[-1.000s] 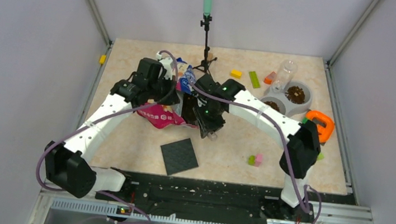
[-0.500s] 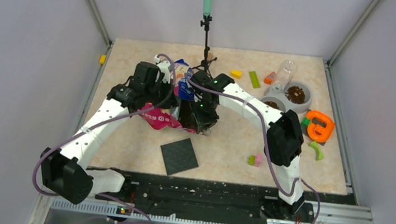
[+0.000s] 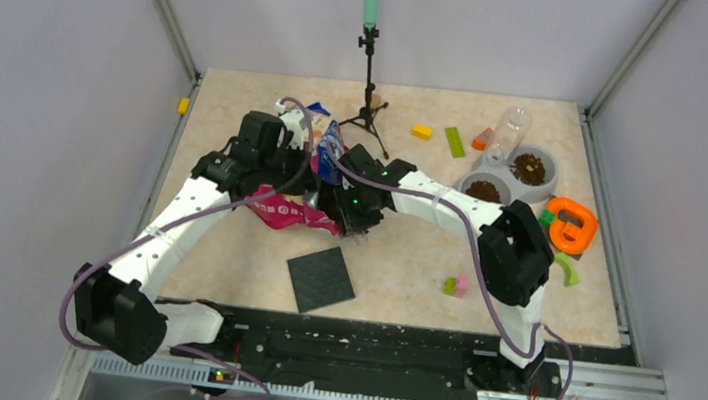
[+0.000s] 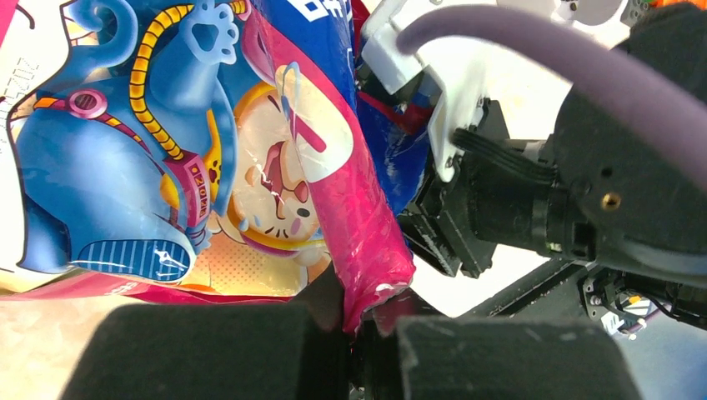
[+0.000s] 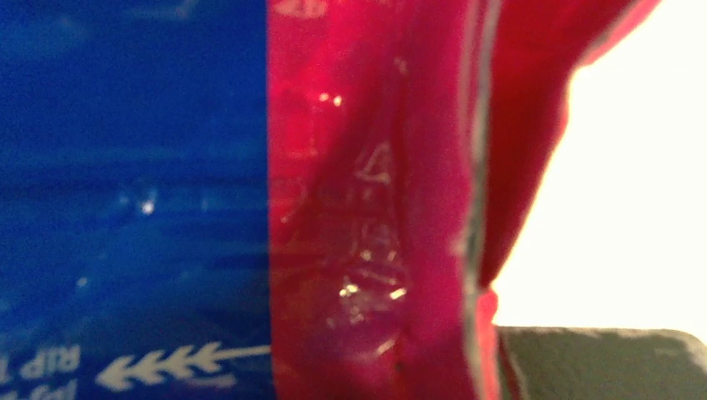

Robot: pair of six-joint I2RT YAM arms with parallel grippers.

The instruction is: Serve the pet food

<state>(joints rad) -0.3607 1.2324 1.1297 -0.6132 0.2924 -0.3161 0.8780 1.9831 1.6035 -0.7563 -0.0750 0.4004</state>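
The glossy pink-and-blue cartoon bag [image 3: 288, 215] of pet food hangs crumpled between both grippers at the table's centre-left. My left gripper [image 3: 284, 174] is shut on a folded pink edge of the bag [image 4: 208, 167], pinched right at the fingertips [image 4: 371, 325]. The bag [image 5: 333, 208] fills the right wrist view, and my right gripper [image 3: 347, 209] holds a clear scoop at the bag's opening. Only its right finger [image 5: 592, 362] shows; the bag hides the other. Brown kibble [image 3: 531, 166] lies in the grey double bowl [image 3: 552, 170], with more in the farther well.
A black square mat [image 3: 320, 279] lies in front of the bag. A tripod stand [image 3: 368, 101] rises behind it. By the bowl are a clear bottle [image 3: 509, 132], yellow [image 3: 422, 131] and green [image 3: 454, 141] blocks and an orange toy [image 3: 569, 225]. Small blocks [image 3: 457, 286] sit front right.
The right arm's elbow swung left and its gripper drew slightly left. The bag sank and crumpled more. The left arm barely moved.
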